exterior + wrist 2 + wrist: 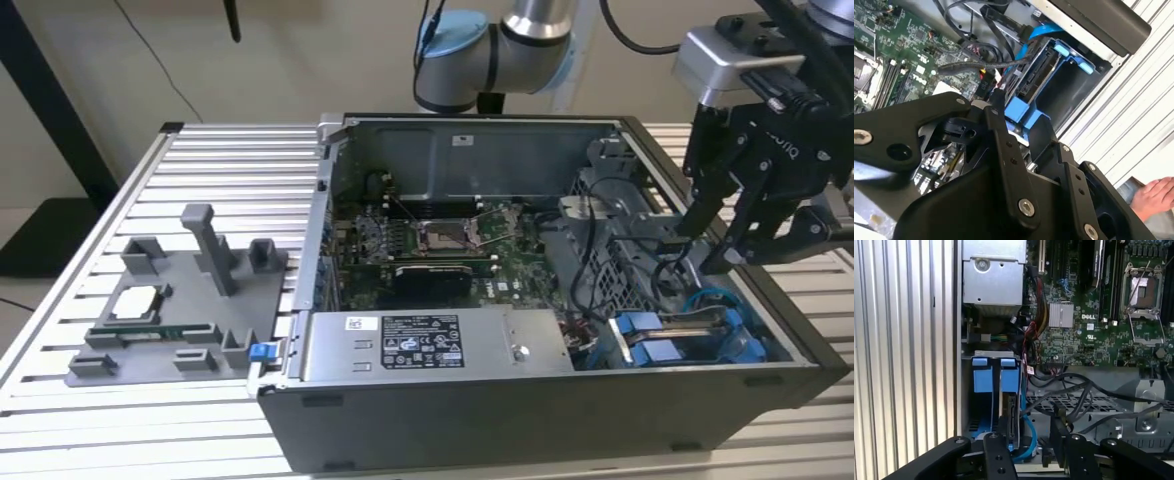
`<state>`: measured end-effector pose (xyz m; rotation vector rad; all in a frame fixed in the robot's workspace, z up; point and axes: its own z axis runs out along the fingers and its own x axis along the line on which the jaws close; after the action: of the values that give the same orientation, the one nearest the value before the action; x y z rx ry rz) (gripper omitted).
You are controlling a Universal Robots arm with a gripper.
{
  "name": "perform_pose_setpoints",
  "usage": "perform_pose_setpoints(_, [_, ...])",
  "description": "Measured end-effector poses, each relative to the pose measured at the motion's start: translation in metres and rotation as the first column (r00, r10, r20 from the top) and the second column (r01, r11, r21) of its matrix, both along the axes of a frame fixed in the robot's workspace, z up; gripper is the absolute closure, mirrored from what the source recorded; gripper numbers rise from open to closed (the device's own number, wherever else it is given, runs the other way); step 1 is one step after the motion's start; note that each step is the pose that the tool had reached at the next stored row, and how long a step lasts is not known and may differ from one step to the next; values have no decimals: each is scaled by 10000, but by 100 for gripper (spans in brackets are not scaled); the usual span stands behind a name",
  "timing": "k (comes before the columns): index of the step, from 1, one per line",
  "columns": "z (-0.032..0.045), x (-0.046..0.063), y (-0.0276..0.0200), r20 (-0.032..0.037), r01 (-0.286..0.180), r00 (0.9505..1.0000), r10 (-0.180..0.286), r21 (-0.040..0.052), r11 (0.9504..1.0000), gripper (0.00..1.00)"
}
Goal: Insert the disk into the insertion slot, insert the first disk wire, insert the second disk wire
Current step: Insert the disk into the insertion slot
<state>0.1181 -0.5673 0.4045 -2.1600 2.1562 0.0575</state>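
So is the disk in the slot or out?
In. The disk stands on edge inside the insertion slot, its blue frame within the bay walls.

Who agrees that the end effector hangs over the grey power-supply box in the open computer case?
Wrong place. The end effector hangs over the blue-tabbed insertion slot, not the power-supply box, in the open computer case, as the exterior view shows.

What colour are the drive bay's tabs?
The tabs are bright blue, best seen in the first wrist view.

disk (1013, 421) inside insertion slot (982, 377)
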Motion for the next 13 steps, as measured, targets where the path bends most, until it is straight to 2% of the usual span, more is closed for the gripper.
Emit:
perform_pose_setpoints(2, [-23,17,13,-53,0,10000,0,0,10000,0])
perform_pose_setpoints(4, [-53,28,29,-67,0,10000,0,0,10000,0])
perform_pose_setpoints(11, [-110,32,172,-70,7,10000,-7,11,10000,0])
perform_pose_setpoints(13, [-125,31,200,-90,13,10000,-13,14,10000,0])
